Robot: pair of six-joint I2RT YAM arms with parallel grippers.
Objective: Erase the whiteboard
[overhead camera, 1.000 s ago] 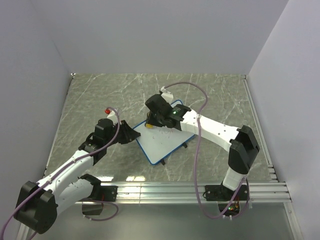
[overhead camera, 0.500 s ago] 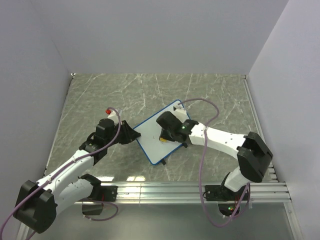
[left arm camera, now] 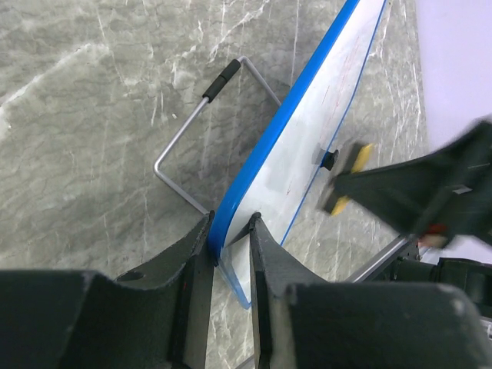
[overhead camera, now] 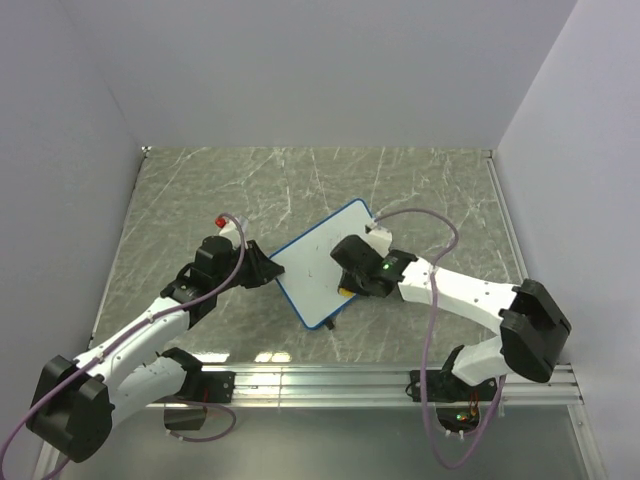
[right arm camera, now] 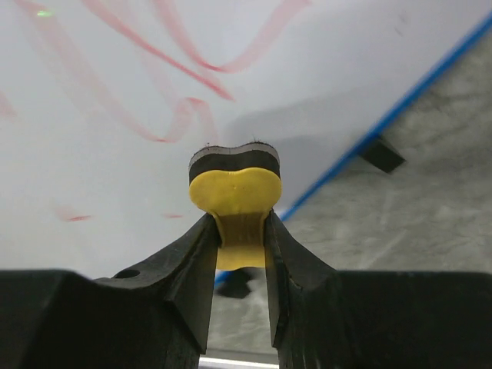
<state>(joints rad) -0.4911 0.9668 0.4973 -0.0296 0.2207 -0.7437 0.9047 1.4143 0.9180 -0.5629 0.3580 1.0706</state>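
the whiteboard (overhead camera: pixel 318 265) sat about the middle of the marble table (overhead camera: pixel 200 190), turned so one corner pointed toward 1 o'clock in the top view. the left gripper (left arm camera: pixel 231 227) was pinching the board's blue frame at its 9 o'clock corner, one finger on each face. in the left wrist view a wire stand (left arm camera: pixel 184 154) showed under the board, toward 10 o'clock from the fingers. the right gripper (right arm camera: pixel 234 231) was clamped on a yellow eraser (right arm camera: pixel 234 188), its dark felt face held just off the white surface near the board's 5 o'clock edge. in the right wrist view, red strokes (right arm camera: pixel 192 69) lay on the board from 10 to 12 o'clock of the eraser, and a small black foot (right arm camera: pixel 380 154) sat beyond the blue edge at 2 o'clock.
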